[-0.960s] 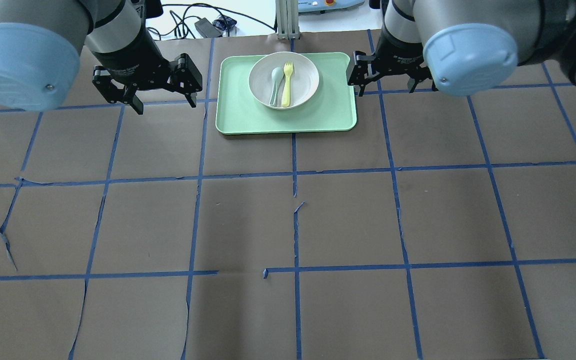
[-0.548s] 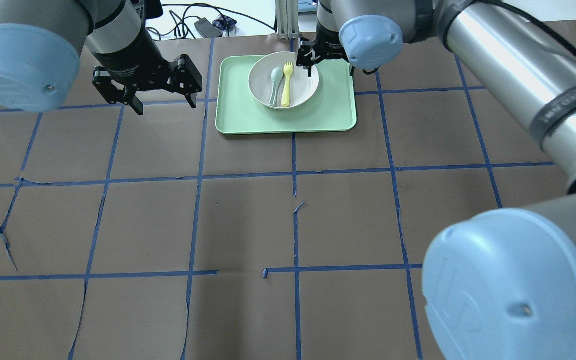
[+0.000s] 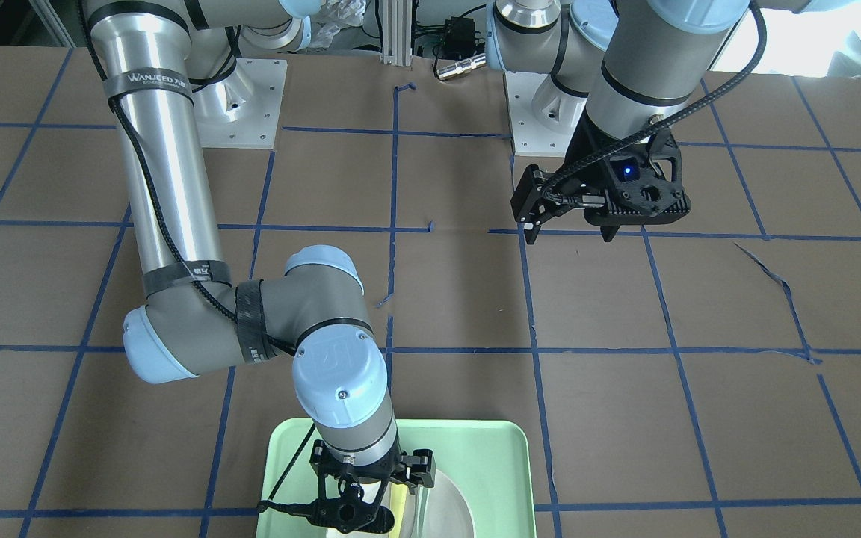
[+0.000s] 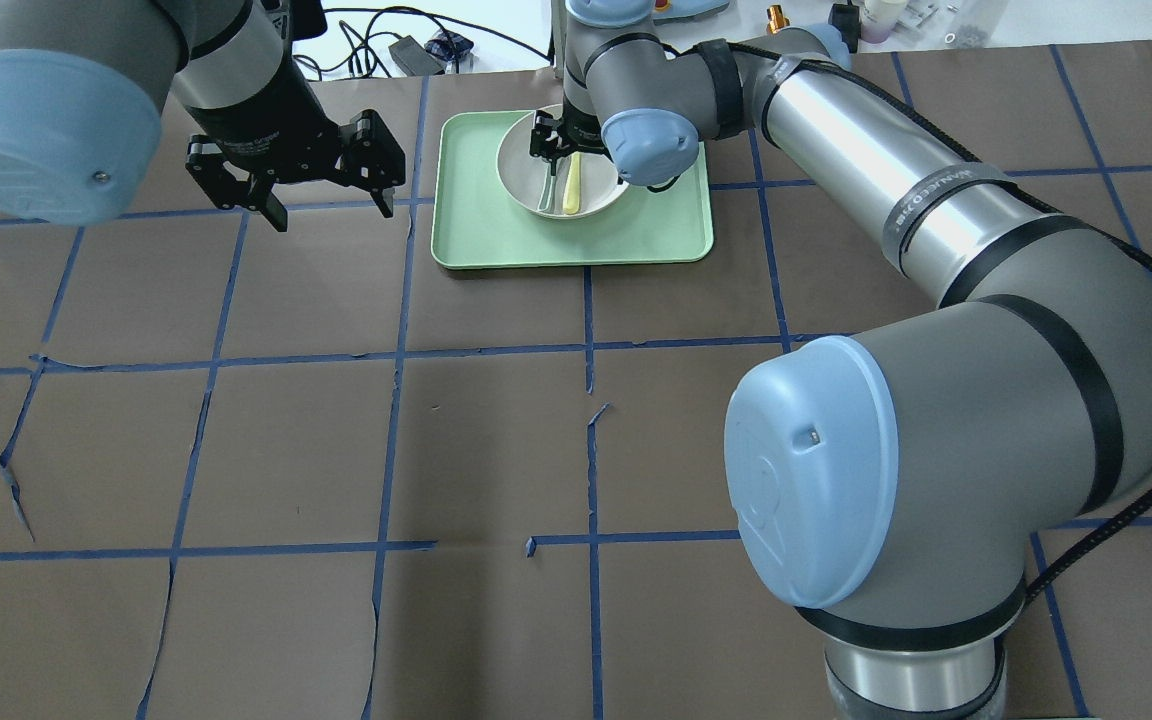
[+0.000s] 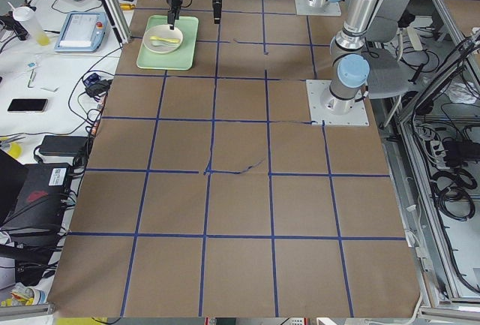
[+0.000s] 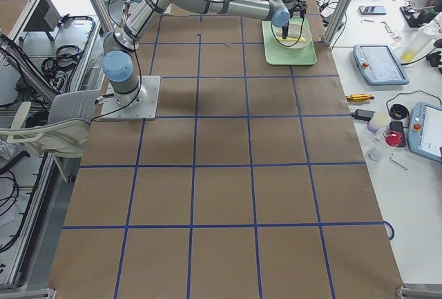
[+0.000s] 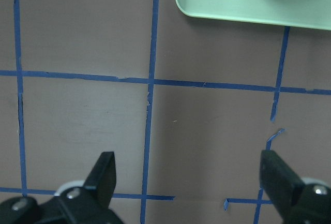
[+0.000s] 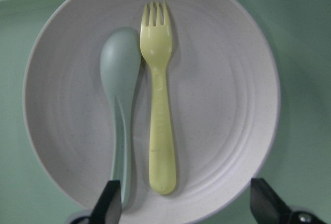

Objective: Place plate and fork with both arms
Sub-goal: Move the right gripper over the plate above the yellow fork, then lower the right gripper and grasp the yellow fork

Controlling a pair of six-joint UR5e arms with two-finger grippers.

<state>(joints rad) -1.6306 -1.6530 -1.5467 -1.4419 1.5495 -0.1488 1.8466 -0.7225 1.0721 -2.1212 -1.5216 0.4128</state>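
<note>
The white plate (image 8: pixel 222 105) sits on the mint-green tray (image 4: pixel 576 240) at the far middle of the table. The pale yellow fork (image 8: pixel 160 105) lies in the plate with the grey-green spoon (image 8: pixel 121 89) beside it. My right gripper (image 4: pixel 551 140) hovers over the plate, open and empty; in its wrist view the fingertips (image 8: pixel 110 203) frame the handle ends. The right wrist hides part of the plate (image 4: pixel 526 170) in the overhead view, where the fork (image 4: pixel 570 192) shows. My left gripper (image 4: pixel 328 205) is open and empty above the table, left of the tray.
The tray's corner (image 7: pixel 232 6) shows in the left wrist view, ahead and to the right of the open left gripper (image 7: pixel 190 175). The right arm's elbow (image 4: pixel 936 450) hangs over the table's right half. Cables lie beyond the far edge.
My right arm has swung in from the tray's right side to over the plate, its gripper still open. The left arm, plate, fork and spoon have not moved.
</note>
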